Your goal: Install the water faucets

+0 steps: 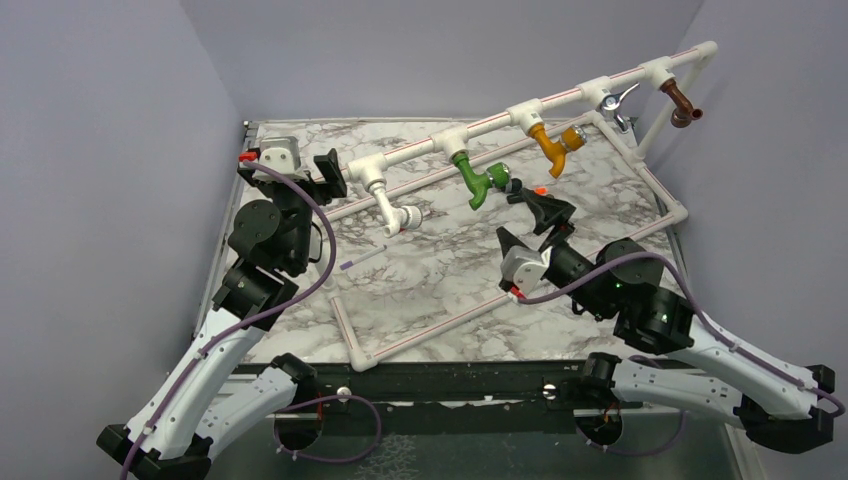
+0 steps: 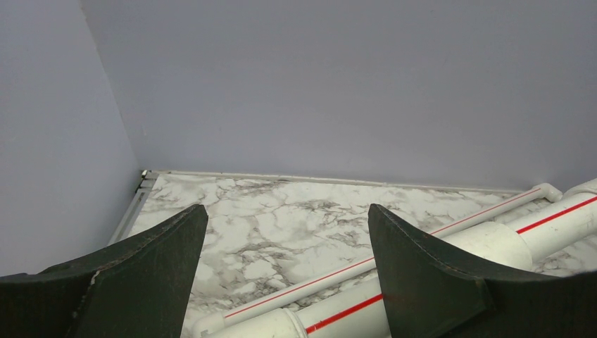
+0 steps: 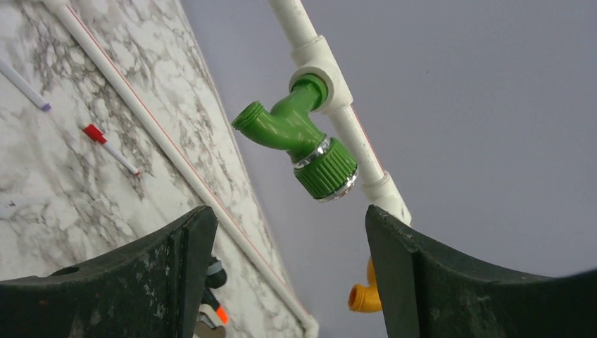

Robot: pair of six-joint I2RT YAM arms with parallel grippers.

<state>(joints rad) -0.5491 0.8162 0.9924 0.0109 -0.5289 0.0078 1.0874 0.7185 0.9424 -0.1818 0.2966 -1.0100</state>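
My right gripper (image 3: 286,211), jaws spread and empty, faces the bright green plastic faucet (image 3: 285,127) seated in the white pipe frame (image 3: 296,24): light, rigid and smooth, and best held, I judge, by its ribbed silver-rimmed knob (image 3: 325,170).

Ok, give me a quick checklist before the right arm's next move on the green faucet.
1. Green faucet seated in its tee on the white pipe frame: ok.
2. Thread tightness: cannot tell.
3. Right pincer open, holding nothing: ok.
4. Green faucet centred ahead of that pincer in the wrist view: ok.
5. Left pincer clamped on the frame to steady it: not ok, open.
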